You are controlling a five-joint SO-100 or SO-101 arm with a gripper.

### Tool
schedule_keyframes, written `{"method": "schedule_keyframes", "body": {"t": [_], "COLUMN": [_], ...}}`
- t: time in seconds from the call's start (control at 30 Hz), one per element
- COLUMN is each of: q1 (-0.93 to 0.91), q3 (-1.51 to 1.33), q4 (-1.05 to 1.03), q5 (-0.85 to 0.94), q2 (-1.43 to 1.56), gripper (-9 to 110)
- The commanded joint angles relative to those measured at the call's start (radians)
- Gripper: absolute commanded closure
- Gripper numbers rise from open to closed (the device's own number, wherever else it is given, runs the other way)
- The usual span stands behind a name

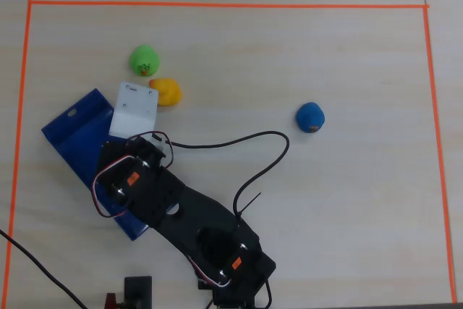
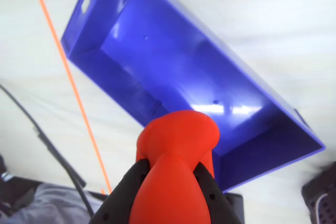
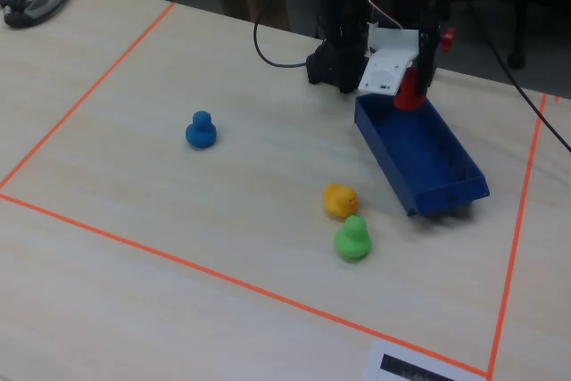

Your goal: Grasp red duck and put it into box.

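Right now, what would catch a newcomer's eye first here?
The red duck, pinched in the end effector above the blue box in the wrist view. Next, the green duck, yellow duck and blue duck on the table inside the orange tape.

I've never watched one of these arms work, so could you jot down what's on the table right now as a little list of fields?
held: red duck, clamped in the gripper
gripper position: above the near end of the box in the wrist view
box: blue box, open, nothing inside it
loose ducks: green duck and yellow duck close together beside the box; blue duck apart
boundary: orange tape around the work area
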State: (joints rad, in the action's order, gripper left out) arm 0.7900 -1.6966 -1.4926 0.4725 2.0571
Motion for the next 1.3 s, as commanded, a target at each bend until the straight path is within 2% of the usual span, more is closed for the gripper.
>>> {"method": "schedule_keyframes", "body": {"t": [0.0,0.1,0.33,0.47,0.53,0.63,0.73,0.8,1.03,1.27], "q1": [0.041,0.092,0.097,0.002,-0.072,-0.25,-0.431,-0.528,-0.706,-0.792], "q3": [-0.017,-0.11,-0.264,-0.206,-0.132,0.012,0.064,0.0,-0.604,-1.062], "q4": [0.003,0.044,0.083,0.038,0.0,0.015,0.109,0.199,0.476,0.552], "q5": [0.006,0.051,0.121,0.164,0.206,0.261,0.344,0.402,0.612,0.71], "q2": [0.017,0.017,0.081,0.115,0.132,0.158,0.245,0.341,0.787,1.051], "gripper": [101,100,72,64,68,101,101,101,101,101]}}
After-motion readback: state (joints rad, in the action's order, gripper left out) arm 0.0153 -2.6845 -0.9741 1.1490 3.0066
